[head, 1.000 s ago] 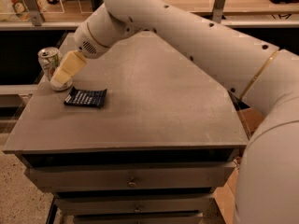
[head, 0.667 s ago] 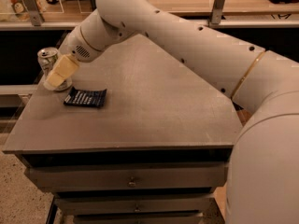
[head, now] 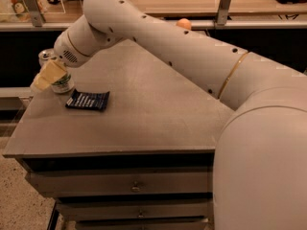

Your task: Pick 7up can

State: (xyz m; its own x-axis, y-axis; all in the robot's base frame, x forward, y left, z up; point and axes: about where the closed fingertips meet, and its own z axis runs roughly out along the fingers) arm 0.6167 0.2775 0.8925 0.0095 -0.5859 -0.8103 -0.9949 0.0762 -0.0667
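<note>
Now the claw [head: 49,74] overlaps the 7up can [head: 64,84] on the table [head: 144,114]; whether it grips is unclear.

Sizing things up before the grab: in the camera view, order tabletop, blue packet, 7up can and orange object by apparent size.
1. Tabletop.
2-3. Blue packet and 7up can, about alike; the pincer at the table's left edge covers part of the can.
4. Orange object, farther back, so unsure.

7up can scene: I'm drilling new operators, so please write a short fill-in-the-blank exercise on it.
The pincer sits against the 7up can near the table's far ___ corner.
The flat packet beside the can is dark ___.
Under the tabletop are closed ___.
Missing words: left; blue; drawers.
</note>
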